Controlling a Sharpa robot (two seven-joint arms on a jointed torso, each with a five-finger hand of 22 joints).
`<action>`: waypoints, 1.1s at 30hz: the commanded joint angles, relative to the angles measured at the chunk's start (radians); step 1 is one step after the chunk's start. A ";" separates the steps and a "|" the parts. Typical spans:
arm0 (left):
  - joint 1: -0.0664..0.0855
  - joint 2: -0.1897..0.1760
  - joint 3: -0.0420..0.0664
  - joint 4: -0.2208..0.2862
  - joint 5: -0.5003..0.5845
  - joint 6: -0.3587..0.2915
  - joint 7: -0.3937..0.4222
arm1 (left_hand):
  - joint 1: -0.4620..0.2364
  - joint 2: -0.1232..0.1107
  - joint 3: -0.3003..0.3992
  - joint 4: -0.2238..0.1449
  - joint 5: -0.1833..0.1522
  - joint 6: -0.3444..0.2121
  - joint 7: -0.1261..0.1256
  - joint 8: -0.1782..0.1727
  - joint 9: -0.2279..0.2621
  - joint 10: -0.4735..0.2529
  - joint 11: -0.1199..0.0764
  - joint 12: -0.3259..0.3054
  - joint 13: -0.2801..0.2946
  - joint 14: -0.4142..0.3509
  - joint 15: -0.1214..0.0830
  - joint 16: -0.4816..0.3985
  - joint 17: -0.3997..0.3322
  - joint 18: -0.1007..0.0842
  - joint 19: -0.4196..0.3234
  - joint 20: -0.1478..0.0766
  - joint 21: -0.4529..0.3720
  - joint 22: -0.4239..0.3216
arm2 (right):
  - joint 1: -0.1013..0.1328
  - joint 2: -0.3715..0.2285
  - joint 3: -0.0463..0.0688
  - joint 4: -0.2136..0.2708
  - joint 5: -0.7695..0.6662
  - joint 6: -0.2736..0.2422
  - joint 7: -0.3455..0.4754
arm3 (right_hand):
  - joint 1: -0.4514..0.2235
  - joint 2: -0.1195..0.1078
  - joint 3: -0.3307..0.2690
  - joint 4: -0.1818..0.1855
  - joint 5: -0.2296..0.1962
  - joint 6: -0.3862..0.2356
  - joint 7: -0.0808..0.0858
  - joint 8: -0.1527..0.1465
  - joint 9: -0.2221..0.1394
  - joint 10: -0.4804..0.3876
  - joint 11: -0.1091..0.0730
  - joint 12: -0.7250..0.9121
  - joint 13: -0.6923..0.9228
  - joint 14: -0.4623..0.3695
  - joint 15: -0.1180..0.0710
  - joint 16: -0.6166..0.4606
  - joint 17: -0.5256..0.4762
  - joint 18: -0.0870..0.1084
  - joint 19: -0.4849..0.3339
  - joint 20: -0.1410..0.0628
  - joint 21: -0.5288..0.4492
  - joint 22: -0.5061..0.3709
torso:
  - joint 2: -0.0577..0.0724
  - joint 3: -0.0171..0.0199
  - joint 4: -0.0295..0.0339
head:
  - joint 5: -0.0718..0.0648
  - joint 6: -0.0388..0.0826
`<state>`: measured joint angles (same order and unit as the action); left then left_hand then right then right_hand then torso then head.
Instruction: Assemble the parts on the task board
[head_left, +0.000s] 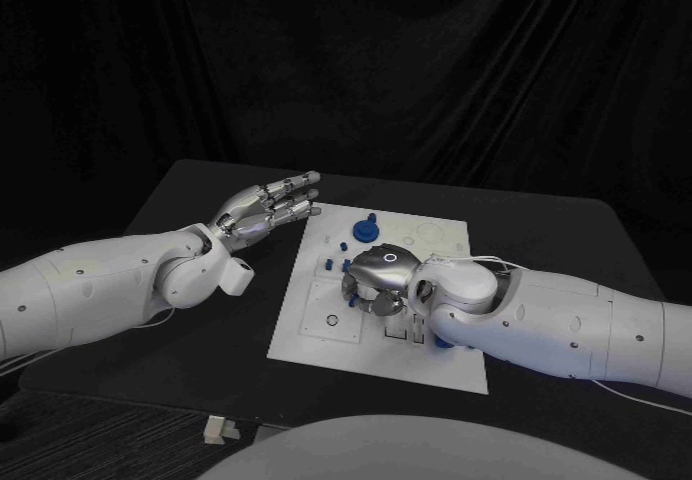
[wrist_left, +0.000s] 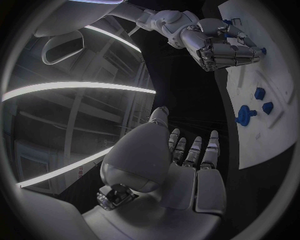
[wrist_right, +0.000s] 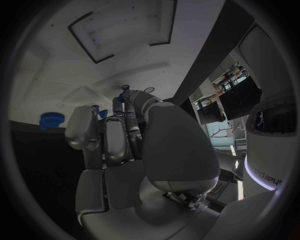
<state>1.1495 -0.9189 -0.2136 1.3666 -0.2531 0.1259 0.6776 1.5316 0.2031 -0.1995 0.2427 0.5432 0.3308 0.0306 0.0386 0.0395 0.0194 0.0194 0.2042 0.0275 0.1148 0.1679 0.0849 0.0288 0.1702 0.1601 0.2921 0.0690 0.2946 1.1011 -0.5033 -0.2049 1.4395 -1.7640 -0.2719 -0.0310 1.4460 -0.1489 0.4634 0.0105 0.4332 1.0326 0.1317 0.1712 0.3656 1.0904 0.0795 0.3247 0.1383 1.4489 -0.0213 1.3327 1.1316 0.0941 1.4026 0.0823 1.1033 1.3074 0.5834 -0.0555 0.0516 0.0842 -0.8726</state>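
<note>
Board (head_left: 325, 325) lies white in the middle of the black table (head_left: 173, 200) in the head view. The right hand (head_left: 378, 280) hangs over the board's middle, palm down, fingers curled toward the plate; whether it holds a part I cannot tell here. A blue round disc lies near the board's far edge, beyond that hand. Small blue parts (head_left: 330, 265) sit just left of the right hand, and another blue piece (head_left: 443, 343) shows at the near side, beside the right forearm. The left hand (head_left: 268, 209) hovers off the board's far-left corner, fingers stretched out and apart, holding nothing.

From the left wrist, the left hand (wrist_left: 181, 160) has its fingers straight and spread, empty, above the dark table. The board (wrist_left: 269, 125) is to one side with the blue round disc and two small blue parts (wrist_left: 263, 100) on it. The right hand (wrist_left: 226, 49) is over the board with fingers bent inward.

From the right wrist, the right hand (wrist_right: 119, 135) has its fingers bent down to the board (wrist_right: 56, 95). Blue parts (wrist_right: 125, 94) show at the fingertips, touching or nearly so; a grip is not clear. The blue round disc lies apart near the board's edge.
</note>
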 joint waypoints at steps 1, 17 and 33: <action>-0.002 0.002 0.001 0.000 0.005 0.016 0.037 | 0.001 0.006 0.005 -0.001 -0.004 -0.002 0.006 0.003 0.000 -0.003 0.008 -0.006 0.000 0.004 0.006 0.004 0.001 -0.001 0.008 0.002 0.007 -0.001 | -0.006 -0.001 -0.002 0.002 -0.003 0.014 -0.021 | 0.012 0.002 0.001 -0.007 0.003 -0.006 0.003 -0.005 -0.001 0.018 -0.011 0.004 0.001 0.001 0.009 0.004 -0.001 -0.003 -0.004 0.006 -0.005 0.144 | 0.000 0.0001 0.0002 | 0.000 0.000; -0.006 0.005 0.001 -0.006 0.005 0.021 0.030 | 0.001 0.007 0.007 -0.001 -0.005 -0.004 0.006 0.002 0.000 -0.003 0.009 -0.008 0.000 0.004 0.007 0.004 0.001 -0.001 0.009 0.002 0.007 -0.001 | -0.006 -0.013 -0.002 0.016 -0.003 -0.023 -0.010 | 0.015 0.002 0.004 -0.012 0.006 -0.005 0.003 -0.007 -0.002 0.018 -0.010 0.004 0.002 0.001 0.009 0.003 -0.001 -0.002 -0.004 0.006 -0.004 0.144 | -0.001 0.0003 0.0000 | 0.002 0.000; -0.009 0.006 0.001 -0.009 0.005 0.026 0.025 | 0.001 0.009 0.008 -0.001 -0.005 -0.004 0.007 0.002 0.000 -0.004 0.009 -0.008 0.000 0.004 0.008 0.004 0.001 -0.002 0.010 0.002 0.007 -0.002 | -0.005 -0.015 -0.002 0.023 -0.003 -0.016 -0.014 | 0.016 0.003 0.008 -0.016 0.017 -0.004 0.005 -0.011 -0.003 0.018 -0.009 0.001 0.002 0.001 0.010 0.004 -0.001 -0.003 -0.005 0.006 -0.001 0.144 | -0.001 0.0001 0.0000 | 0.006 0.000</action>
<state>1.1428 -0.9147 -0.2138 1.3565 -0.2530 0.1373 0.6777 1.5316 0.2031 -0.1994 0.2426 0.5432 0.3272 0.0341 0.0386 0.0394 0.0155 0.0229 0.2002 0.0275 0.1184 0.1716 0.0848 0.0288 0.1702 0.1633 0.2952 0.0690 0.2933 1.0985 -0.5177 -0.2071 1.4596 -1.7641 -0.2861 -0.0321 1.4572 -0.1487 0.4704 -0.0017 0.4441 1.0327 0.1317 0.1663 0.3634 1.0925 0.0816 0.3229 0.1384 1.4517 -0.0186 1.3327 1.1301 0.0941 1.3990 0.0860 1.1034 1.3073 0.5825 -0.0554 0.0515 0.0895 -0.8726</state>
